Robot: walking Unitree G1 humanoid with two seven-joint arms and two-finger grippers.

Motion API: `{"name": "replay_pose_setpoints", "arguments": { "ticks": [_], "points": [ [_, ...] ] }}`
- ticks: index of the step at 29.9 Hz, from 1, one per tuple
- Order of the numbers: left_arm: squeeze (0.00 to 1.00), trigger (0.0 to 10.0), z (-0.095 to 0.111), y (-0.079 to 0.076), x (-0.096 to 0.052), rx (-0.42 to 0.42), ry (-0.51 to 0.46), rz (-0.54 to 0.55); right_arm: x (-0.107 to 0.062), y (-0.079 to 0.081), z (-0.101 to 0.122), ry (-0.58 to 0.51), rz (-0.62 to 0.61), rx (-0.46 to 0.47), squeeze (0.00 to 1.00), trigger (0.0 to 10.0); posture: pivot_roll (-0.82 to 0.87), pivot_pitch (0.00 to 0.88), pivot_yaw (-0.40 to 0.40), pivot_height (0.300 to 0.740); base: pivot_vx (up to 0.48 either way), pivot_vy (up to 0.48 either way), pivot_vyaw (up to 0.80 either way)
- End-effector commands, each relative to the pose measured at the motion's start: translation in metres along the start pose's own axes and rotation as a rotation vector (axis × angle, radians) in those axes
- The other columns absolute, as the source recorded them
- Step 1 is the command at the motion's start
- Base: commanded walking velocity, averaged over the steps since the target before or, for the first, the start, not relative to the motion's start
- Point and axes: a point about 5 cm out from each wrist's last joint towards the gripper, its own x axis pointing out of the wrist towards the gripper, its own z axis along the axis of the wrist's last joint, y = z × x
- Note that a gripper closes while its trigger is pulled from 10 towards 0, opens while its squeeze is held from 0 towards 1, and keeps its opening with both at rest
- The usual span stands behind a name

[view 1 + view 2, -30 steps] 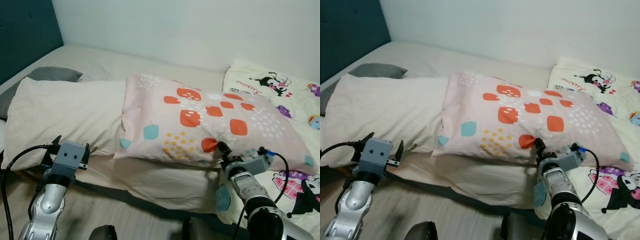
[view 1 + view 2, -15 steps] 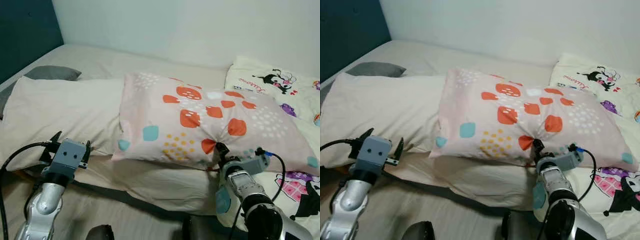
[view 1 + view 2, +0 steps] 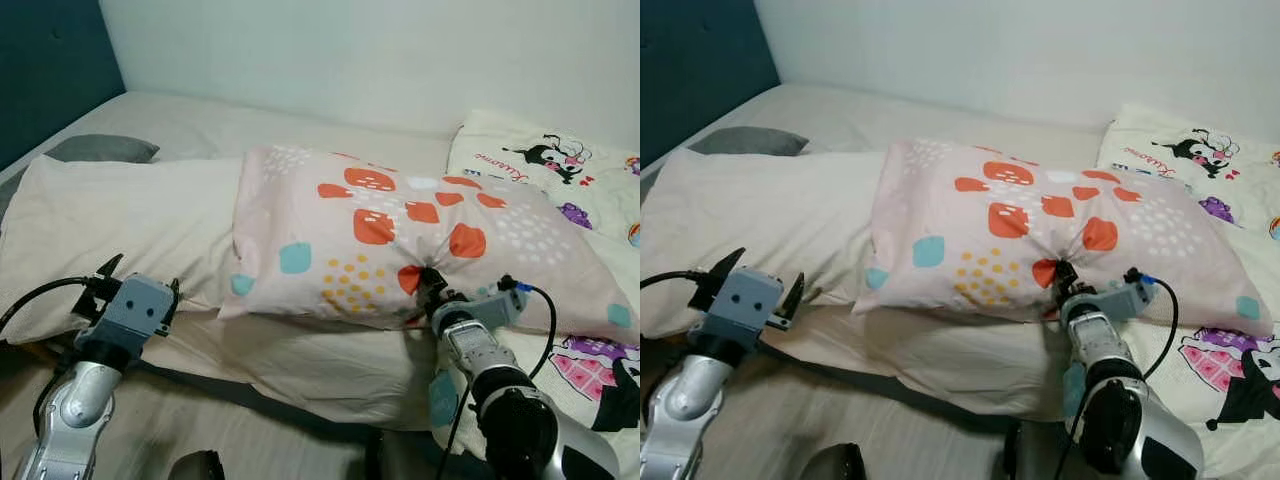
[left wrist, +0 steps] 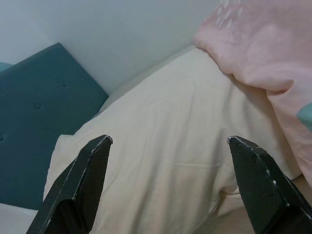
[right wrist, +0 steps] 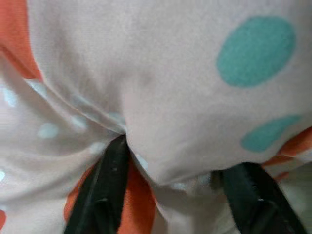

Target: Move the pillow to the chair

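Note:
A pink pillow (image 3: 380, 240) with orange and teal spots lies across the bed, leaning partly on a cream pillow (image 3: 120, 220). My right gripper (image 3: 430, 283) is at the pillow's near edge, shut on a pinched fold of its fabric, which puckers around the fingers. In the right wrist view the fold of the pillow (image 5: 161, 97) bulges between the two black fingers (image 5: 109, 180). My left gripper (image 3: 140, 278) hovers open at the bed's near edge, in front of the cream pillow and apart from it. Its fingers (image 4: 83, 175) stand wide with nothing between them.
A grey pillow (image 3: 100, 150) lies at the far left by the teal headboard (image 3: 45, 70). A cartoon-print blanket (image 3: 560, 170) covers the bed's right side. A white wall (image 3: 350, 50) runs behind the bed. The bed's front edge is just below both grippers.
My right gripper has pushed further into the pillow's edge, and the fabric now bunches tightly around its fingers. The left gripper has stayed open in about the same place.

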Motion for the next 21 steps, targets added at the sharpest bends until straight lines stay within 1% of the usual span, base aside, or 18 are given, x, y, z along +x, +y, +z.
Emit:
{"name": "replay_pose_setpoints", "arguments": {
  "ticks": [1,6,9,11,13,14,16,17,20,21],
  "points": [
    [0.0,10.0,-0.002,-0.001,-0.002,0.03,0.015,-0.034,0.003,0.009,-0.001,0.001,0.01,-0.03,0.0,0.0,0.14,0.021,-0.039,0.45,0.0,0.0,0.0],
    [0.0,10.0,-0.001,-0.001,-0.002,0.031,0.019,-0.035,0.004,0.013,0.001,-0.008,0.019,-0.029,0.0,0.0,0.14,0.021,-0.038,0.45,0.0,0.0,0.0],
    [0.0,10.0,-0.001,0.001,-0.002,0.038,0.018,-0.037,0.006,0.028,0.01,-0.033,0.09,-0.022,0.0,0.0,0.14,0.019,-0.035,0.45,0.0,0.0,0.0],
    [0.0,10.0,-0.001,0.001,-0.001,0.038,0.018,-0.037,0.007,0.03,0.011,-0.036,0.103,-0.025,0.0,0.0,0.14,0.019,-0.035,0.45,0.0,0.0,0.0],
    [0.0,10.0,-0.001,0.0,-0.001,0.042,0.023,-0.042,0.008,0.037,0.011,-0.029,0.141,-0.062,0.0,0.0,0.13,0.013,-0.036,0.45,0.0,0.0,0.0],
    [0.0,10.0,-0.001,0.0,-0.001,0.042,0.023,-0.042,0.008,0.037,0.011,-0.029,0.141,-0.062,0.0,0.0,0.13,0.013,-0.036,0.45,0.0,0.0,0.0],
    [0.0,10.0,-0.002,-0.001,0.0,0.043,0.026,-0.045,0.009,0.045,0.011,-0.022,0.192,-0.105,0.0,0.0,0.13,0.006,-0.04,0.45,0.0,0.0,0.0],
    [0.0,10.0,-0.002,-0.001,0.0,0.043,0.026,-0.045,0.009,0.045,0.011,-0.022,0.192,-0.105,0.0,0.0,0.13,0.006,-0.04,0.45,0.0,0.0,0.0],
    [0.0,10.0,0.001,-0.001,0.005,0.027,0.018,-0.025,0.01,0.07,0.017,-0.033,0.336,-0.117,0.0,0.0,0.13,0.0,-0.042,0.45,0.0,0.0,0.0],
    [0.0,10.0,0.003,0.0,0.007,0.012,0.015,-0.011,0.01,0.081,0.018,-0.024,0.398,-0.121,0.0,0.0,0.13,0.0,-0.042,0.45,0.0,0.0,0.0]
  ]
}}
